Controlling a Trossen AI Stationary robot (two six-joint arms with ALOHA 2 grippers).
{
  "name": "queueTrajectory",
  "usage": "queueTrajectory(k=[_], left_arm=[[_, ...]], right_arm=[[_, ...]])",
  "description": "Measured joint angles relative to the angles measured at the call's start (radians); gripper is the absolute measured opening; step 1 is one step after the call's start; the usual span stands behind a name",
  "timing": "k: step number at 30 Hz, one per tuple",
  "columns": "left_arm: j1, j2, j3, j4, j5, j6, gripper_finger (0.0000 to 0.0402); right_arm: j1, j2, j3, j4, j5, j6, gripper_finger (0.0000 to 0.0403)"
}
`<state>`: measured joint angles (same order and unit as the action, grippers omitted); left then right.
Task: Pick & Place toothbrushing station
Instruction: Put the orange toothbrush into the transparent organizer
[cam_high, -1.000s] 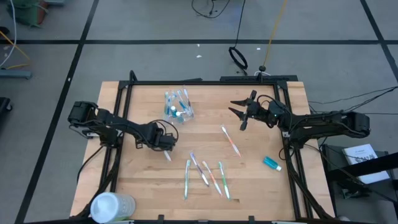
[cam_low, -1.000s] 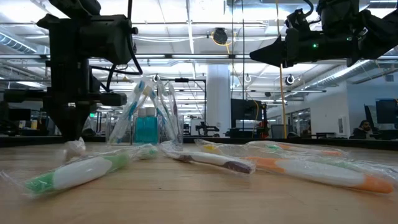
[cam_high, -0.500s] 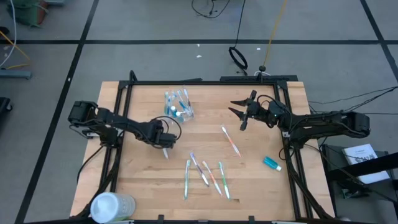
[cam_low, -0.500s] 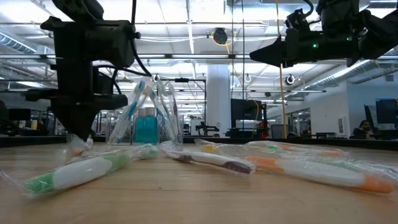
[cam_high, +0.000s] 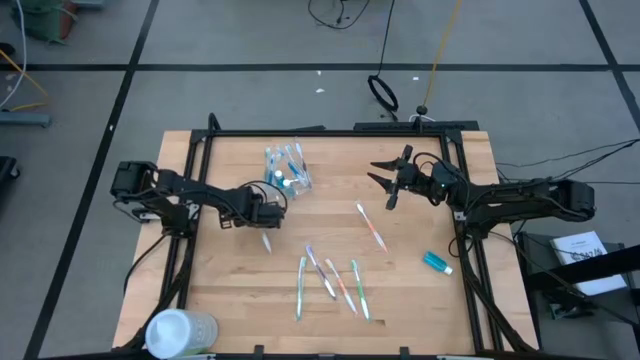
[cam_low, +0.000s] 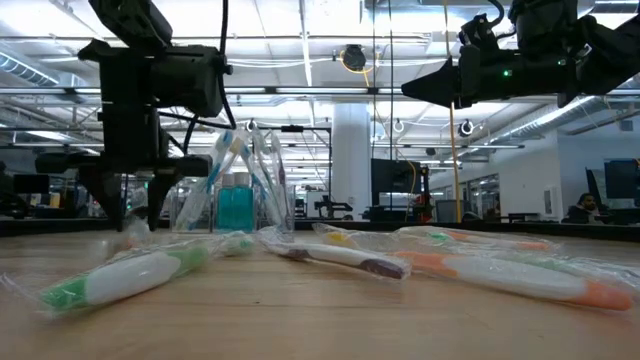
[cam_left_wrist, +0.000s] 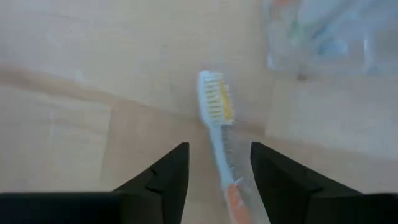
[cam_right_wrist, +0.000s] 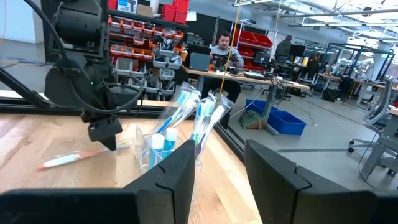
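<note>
A white-and-orange toothbrush (cam_left_wrist: 215, 106) lies flat on the wooden table just below my left gripper (cam_high: 264, 220). That gripper hangs open over it, fingers pointing down on either side of the handle and touching nothing. The clear cup (cam_high: 285, 172) stands a little farther back with toothbrushes and a teal tube upright in it. Several wrapped toothbrushes (cam_high: 330, 280) lie near the front middle, and one more toothbrush (cam_high: 371, 227) lies to their right. A teal toothpaste tube (cam_high: 437, 262) lies at the right edge. My right gripper (cam_high: 379, 183) hovers open, high over the far right.
A big white cylindrical container (cam_high: 180, 330) lies at the near left corner. A black frame (cam_high: 330, 131) runs along the table's edges. Bare wood shows between the cup and my right gripper. A person sits in the room beyond the table.
My left gripper has opened and let go of the white-and-orange toothbrush, then drawn a little toward the cup. The toothbrush now lies on the table under it.
</note>
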<state>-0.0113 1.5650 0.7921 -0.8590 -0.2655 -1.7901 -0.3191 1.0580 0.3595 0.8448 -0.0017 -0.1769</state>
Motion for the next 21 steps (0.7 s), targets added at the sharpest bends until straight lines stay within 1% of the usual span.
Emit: queueTrajectory(k=[3, 6, 11, 16, 18, 21], left_arm=[[0.000, 0.000, -0.015, 0.025, -0.021, -0.023, 0.0166], [0.000, 0.013, -0.028, 0.064, -0.009, 0.004, 0.0141], [0.000, 0.019, -0.030, 0.076, 0.002, 0.121, 0.0082], [-0.003, 0.015, -0.030, 0.078, -0.020, 0.143, 0.0015], [-0.010, 0.014, -0.030, 0.077, -0.034, 0.143, 0.0011], [-0.022, -0.002, -0.030, 0.054, -0.064, 0.147, 0.0023]], right_arm=[[0.000, 0.000, 0.000, 0.000, 0.000, 0.000, 0.0130], [0.000, 0.000, 0.000, 0.000, 0.000, 0.000, 0.0130], [0.000, 0.000, 0.000, -0.004, 0.000, 0.000, 0.0130], [0.000, 0.000, 0.000, -0.004, 0.000, 0.000, 0.0130], [0.000, 0.000, 0.000, -0.004, 0.000, -0.001, 0.0130], [0.000, 0.000, 0.000, -0.004, 0.000, -0.003, 0.0130]])
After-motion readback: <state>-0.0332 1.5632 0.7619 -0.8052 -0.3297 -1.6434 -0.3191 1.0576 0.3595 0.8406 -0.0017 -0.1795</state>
